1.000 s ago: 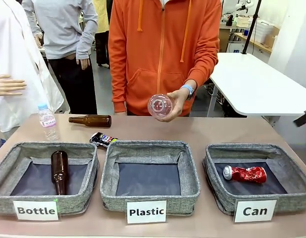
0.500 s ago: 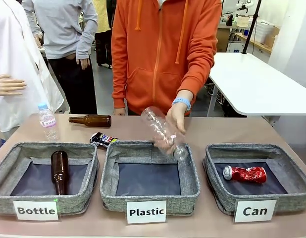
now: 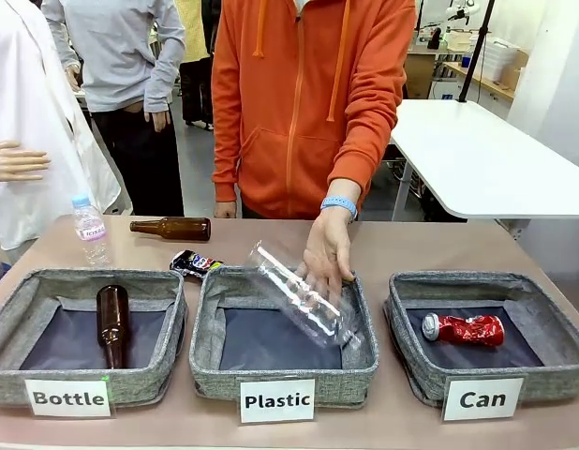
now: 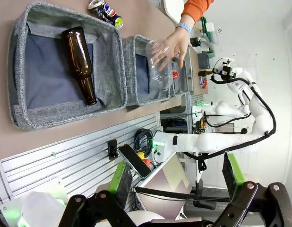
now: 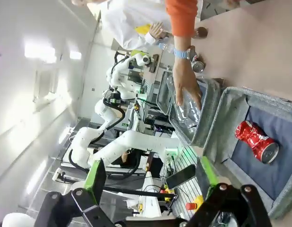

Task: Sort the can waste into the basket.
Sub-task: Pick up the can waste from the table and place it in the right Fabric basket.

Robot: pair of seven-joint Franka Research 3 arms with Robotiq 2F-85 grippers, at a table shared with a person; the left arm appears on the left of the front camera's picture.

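we log the table [image 3: 439,246] with three grey baskets in a row along its near edge: can basket [image 3: 407,361] toward the near right corner, plastic basket [image 3: 205,328] in the middle, bottle basket [image 3: 168,356] toward the near left corner. left gripper [image 4: 176,175]: fingers spread wide, nothing between them. right gripper [image 5: 150,174]: spread too, empty. a person's hand [image 3: 327,253] rests on a clear plastic bottle [image 3: 294,295] tilted into the plastic basket. red can [image 3: 465,329] lies inside the can basket. dark can [image 3: 194,263] lies on the table, just behind the gap between the bottle and plastic baskets.
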